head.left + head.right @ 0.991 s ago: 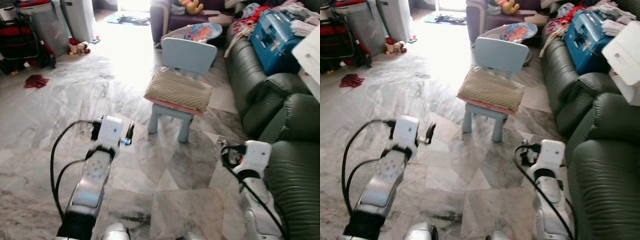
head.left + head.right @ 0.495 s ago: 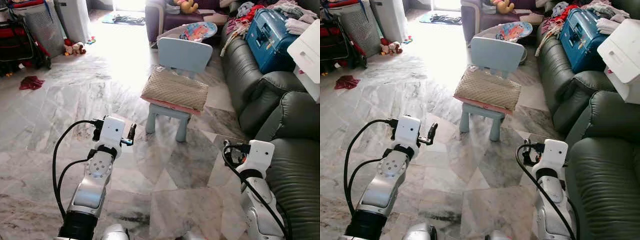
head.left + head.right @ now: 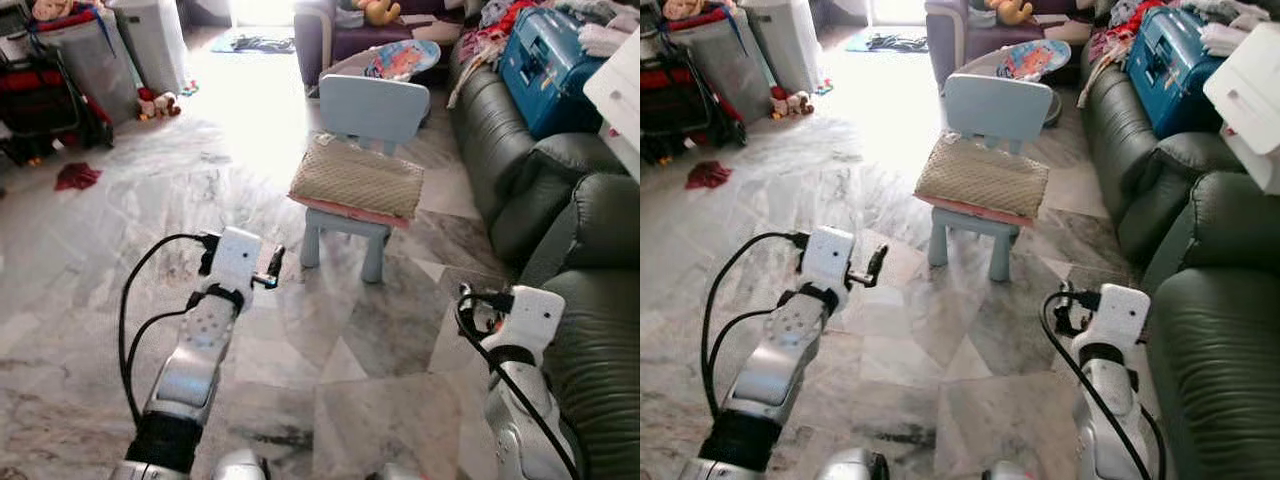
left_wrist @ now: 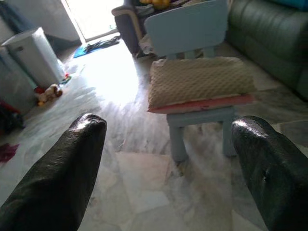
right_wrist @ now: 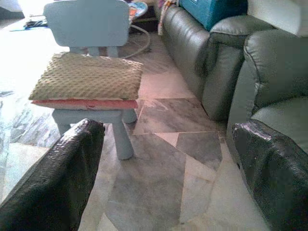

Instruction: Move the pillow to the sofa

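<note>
Pillow (image 3: pixel 357 179) lies flat on the seat of a small blue chair (image 3: pixel 374 108), covering the seat edge to edge, its back edge against the chair's backrest. A pink cushion (image 3: pixel 345 210) shows under it along the front edge. Sofa (image 3: pixel 590 260), dark green, runs down the robot's right side, near the chair.

Left gripper (image 3: pixel 268 268) raised in front of the body, fingers (image 4: pixel 62 168) spread wide, nothing held, aimed at the chair. Right gripper (image 5: pixel 168 168) low beside the sofa's near seat, also spread wide and empty. Both well short of the pillow.

Step in hand, as I judge it: closing in for the pickup. Best done by stepping nearer and squaring up to the chair's front edge, then taking the pillow by its two short ends, one gripper each, above the pink cushion so that it stays behind. The light chair may slide if pushed.

Containers: blue case (image 3: pixel 545 60) sits closed on the sofa's far end among heaped clothes (image 3: pixel 490 40). White box (image 3: pixel 1250 95) at the right edge, contents not visible.
</note>
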Available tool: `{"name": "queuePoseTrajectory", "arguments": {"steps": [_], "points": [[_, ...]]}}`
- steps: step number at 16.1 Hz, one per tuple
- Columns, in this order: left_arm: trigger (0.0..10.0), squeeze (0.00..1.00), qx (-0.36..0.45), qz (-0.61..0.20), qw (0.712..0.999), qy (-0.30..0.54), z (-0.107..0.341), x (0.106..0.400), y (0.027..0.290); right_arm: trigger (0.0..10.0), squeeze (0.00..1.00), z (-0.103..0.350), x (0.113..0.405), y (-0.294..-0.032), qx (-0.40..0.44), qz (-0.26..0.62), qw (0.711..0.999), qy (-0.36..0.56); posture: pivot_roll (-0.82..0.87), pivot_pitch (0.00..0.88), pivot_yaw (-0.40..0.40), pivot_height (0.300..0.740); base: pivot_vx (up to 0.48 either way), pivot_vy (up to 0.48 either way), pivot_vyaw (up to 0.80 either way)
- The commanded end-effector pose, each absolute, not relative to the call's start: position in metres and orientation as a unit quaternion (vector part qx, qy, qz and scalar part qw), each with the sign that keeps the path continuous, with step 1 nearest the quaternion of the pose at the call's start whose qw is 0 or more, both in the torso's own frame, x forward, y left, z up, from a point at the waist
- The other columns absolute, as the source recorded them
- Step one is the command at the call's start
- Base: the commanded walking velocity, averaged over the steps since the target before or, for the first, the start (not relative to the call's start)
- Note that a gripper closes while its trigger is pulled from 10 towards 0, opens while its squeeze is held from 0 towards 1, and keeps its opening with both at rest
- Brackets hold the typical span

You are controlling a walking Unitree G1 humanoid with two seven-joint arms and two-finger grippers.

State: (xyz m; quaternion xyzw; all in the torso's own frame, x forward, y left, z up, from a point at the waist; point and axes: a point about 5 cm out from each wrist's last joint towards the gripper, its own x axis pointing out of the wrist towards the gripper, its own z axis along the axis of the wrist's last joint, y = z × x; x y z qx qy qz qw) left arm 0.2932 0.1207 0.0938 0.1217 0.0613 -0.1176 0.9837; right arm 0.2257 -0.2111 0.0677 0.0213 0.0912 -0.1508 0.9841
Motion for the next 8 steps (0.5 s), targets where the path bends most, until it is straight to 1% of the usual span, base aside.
{"name": "queuePoseTrajectory", "arguments": {"steps": [1,3,4,7,8], "points": [[10.0,0.0,0.121,-0.129,0.982,0.061,0.095,0.296,0.116,10.0,0.0,0.074,0.225,-0.214,0.022,-0.161,0.983,0.08,-0.09,0.0,0.066,0.74,0.0,0.0,0.0],[10.0,0.0,0.12,-0.127,0.983,0.061,0.095,0.295,0.116,10.0,0.0,0.075,0.224,-0.214,0.018,-0.159,0.984,0.081,-0.09,0.0,0.05,0.74,0.0,0.0,0.0],[10.0,0.0,0.118,-0.115,0.984,0.066,0.093,0.292,0.12,10.0,0.0,0.075,0.225,-0.214,0.016,-0.152,0.985,0.086,-0.08,0.0,0.043,0.74,0.0,0.0,-0.56],[10.0,0.0,0.115,-0.102,0.985,0.075,0.088,0.283,0.123,10.0,0.0,0.076,0.227,-0.214,0.012,-0.138,0.986,0.089,-0.07,0.0,0.015,0.74,0.0,0.0,-0.8],[10.0,0.0,0.115,-0.093,0.986,0.074,0.09,0.282,0.124,10.0,0.0,0.078,0.229,-0.213,0.007,-0.129,0.988,0.087,-0.06,0.0,0.002,0.74,0.0,0.0,0.0]]}}
